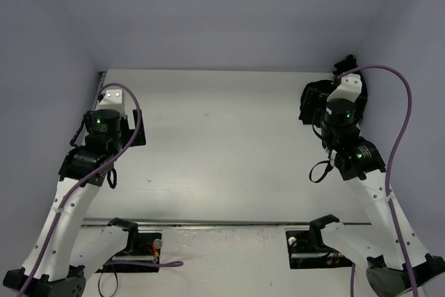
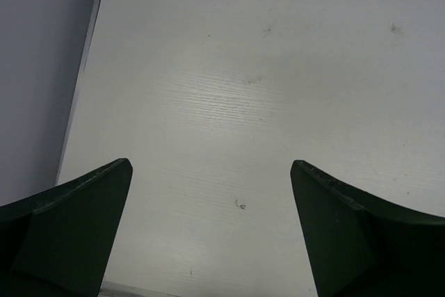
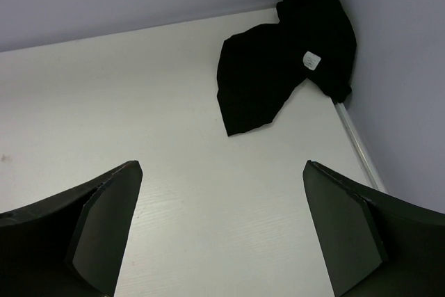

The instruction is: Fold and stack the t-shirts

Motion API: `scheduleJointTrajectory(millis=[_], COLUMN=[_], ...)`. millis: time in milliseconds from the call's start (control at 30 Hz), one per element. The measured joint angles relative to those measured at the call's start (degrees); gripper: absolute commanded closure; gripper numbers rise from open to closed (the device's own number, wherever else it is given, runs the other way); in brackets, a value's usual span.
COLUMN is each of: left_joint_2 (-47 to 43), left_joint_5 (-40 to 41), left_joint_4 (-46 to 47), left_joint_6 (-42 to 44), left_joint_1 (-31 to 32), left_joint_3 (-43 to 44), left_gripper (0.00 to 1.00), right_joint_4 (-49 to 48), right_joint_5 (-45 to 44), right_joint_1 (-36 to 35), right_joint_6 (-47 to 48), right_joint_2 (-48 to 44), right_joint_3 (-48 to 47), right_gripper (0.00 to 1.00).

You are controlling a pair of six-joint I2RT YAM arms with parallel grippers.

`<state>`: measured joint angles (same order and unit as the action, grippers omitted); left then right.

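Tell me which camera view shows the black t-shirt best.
Right wrist: the black t-shirt lies crumpled in the table corner, unobstructed, white tag visible. Top external shows it mostly hidden behind the right arm. Left wrist shows only table.

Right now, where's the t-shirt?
The t-shirt is in the far right table corner, bunched against the wall; the right wrist view shows it ahead of the open jaws, untouched.

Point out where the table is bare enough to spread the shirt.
The table is bare across the middle, between left gripper and right gripper. Crowded only at the far-right corner, where the black t-shirt lies bunched against the wall.
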<state>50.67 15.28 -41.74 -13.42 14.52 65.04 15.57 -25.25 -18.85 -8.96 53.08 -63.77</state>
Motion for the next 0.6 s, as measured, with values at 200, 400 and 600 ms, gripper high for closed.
scheduleJointTrajectory(millis=[200,400,600], left_joint_2=[-0.3,-0.3,0.0], left_joint_5=[0.0,0.0,0.0], left_joint_4=[0.0,0.0,0.0], left_joint_6=[-0.3,-0.3,-0.4], left_joint_1=[0.0,0.0,0.0], left_joint_3=[0.0,0.0,0.0], left_gripper=[0.04,0.04,0.04], right_joint_4=[-0.2,-0.2,-0.4], right_joint_5=[2.0,2.3,2.0], right_joint_1=[0.0,0.0,0.0], right_joint_6=[0.1,-0.2,-0.2], right_joint_2=[7.2,11.8,12.1], right_joint_3=[-0.5,-0.9,-1.7], right_gripper=[0.0,0.0,0.0])
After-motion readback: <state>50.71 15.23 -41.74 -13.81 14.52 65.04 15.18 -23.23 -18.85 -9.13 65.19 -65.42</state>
